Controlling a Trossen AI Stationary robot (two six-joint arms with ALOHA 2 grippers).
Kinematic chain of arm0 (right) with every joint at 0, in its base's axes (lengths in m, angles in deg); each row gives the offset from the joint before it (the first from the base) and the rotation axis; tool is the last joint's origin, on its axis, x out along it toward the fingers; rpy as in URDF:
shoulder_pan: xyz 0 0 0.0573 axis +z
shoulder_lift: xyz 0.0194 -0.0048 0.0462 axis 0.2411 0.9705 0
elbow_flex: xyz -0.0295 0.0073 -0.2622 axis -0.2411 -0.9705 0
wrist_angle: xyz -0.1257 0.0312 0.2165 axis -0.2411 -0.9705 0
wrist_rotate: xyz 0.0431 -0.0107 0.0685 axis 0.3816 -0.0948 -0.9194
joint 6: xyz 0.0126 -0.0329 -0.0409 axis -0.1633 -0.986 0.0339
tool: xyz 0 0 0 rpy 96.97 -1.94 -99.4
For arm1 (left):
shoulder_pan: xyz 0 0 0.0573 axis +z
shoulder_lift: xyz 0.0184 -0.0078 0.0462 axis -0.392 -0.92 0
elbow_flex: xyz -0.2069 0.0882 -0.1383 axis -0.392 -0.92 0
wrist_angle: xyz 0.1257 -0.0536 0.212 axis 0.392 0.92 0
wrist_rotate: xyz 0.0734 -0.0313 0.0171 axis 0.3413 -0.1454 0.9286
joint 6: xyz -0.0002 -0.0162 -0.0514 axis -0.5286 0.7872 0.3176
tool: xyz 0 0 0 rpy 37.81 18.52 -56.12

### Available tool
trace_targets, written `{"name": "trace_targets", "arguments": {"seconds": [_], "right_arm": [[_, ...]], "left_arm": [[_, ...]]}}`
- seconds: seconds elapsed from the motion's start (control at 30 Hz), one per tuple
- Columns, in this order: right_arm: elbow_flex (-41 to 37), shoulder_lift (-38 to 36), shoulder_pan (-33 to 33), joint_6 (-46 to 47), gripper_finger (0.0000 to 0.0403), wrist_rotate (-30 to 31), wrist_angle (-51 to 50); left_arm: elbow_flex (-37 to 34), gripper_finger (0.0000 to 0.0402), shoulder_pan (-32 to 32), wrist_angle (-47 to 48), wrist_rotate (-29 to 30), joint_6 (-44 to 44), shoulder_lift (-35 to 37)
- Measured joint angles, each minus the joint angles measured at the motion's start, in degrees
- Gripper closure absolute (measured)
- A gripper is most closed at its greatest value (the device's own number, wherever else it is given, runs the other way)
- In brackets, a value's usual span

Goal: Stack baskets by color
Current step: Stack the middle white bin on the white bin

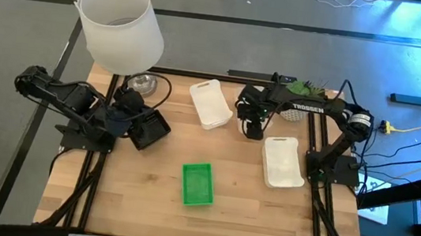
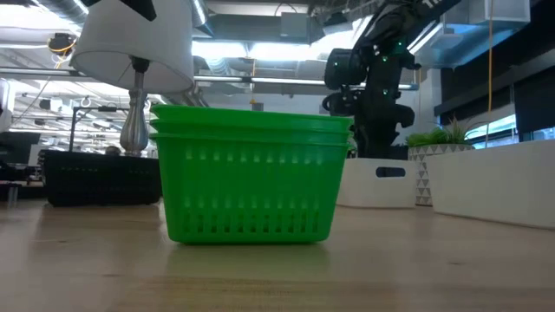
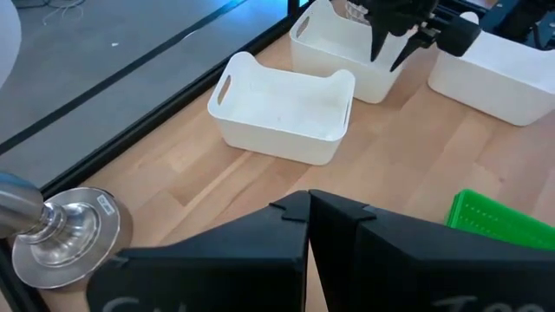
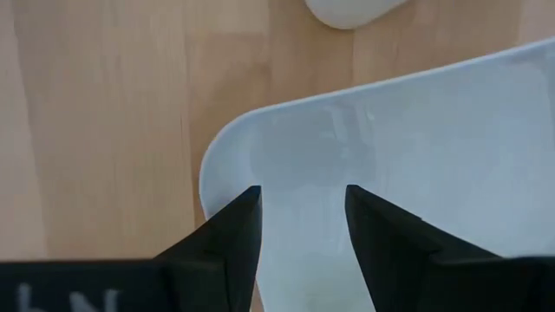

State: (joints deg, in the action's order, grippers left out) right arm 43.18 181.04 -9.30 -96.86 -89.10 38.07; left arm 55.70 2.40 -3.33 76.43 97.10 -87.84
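Note:
Three white baskets stand on the table. One (image 1: 211, 102) is at the far middle and one (image 1: 283, 162) at the right. The third (image 3: 342, 56) lies under my right arm. My right gripper (image 4: 299, 195) is open and points down over a corner (image 4: 234, 147) of that third basket, touching nothing that I can see. Green baskets (image 1: 197, 184) stand nested near the front middle; two rims (image 2: 251, 121) show in the low view. A black basket (image 1: 152, 131) sits at the left. My left gripper (image 3: 308, 208) waits above it, shut and holding nothing.
A lamp with a big white shade (image 1: 122, 24) stands at the far left on a round metal foot (image 3: 61, 230). A small potted plant (image 2: 438, 139) is at the far right behind my right arm. Bare wood lies on both sides of the green baskets.

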Motion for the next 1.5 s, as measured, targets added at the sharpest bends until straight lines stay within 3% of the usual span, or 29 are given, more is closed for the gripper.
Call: {"name": "trace_targets", "arguments": {"seconds": [0.37, 0.57, 0.9, 1.5], "right_arm": [[10.0, 0.0, 0.0, -0.1, 0.0236, -1.3, -5.5], [12.9, 0.0, -0.2, -2.7, 0.0236, -12.8, -12.3], [7.7, 0.0, -0.2, -2.8, 0.0236, -10.6, -10.2], [-2.3, 0.0, -0.2, -2.8, 0.0236, -8.4, 2.9]], "left_arm": [[0.0, 0.0401, 0.0, 0.0, -1.0, 0.0, 0.0], [0.0, 0.0401, 0.0, 0.0, -1.8, 0.0, 0.0], [0.0, 0.0401, 0.0, 0.0, -1.9, -0.2, 0.0], [0.0, 0.0401, 0.0, 0.0, -1.9, -0.2, 0.0]]}}
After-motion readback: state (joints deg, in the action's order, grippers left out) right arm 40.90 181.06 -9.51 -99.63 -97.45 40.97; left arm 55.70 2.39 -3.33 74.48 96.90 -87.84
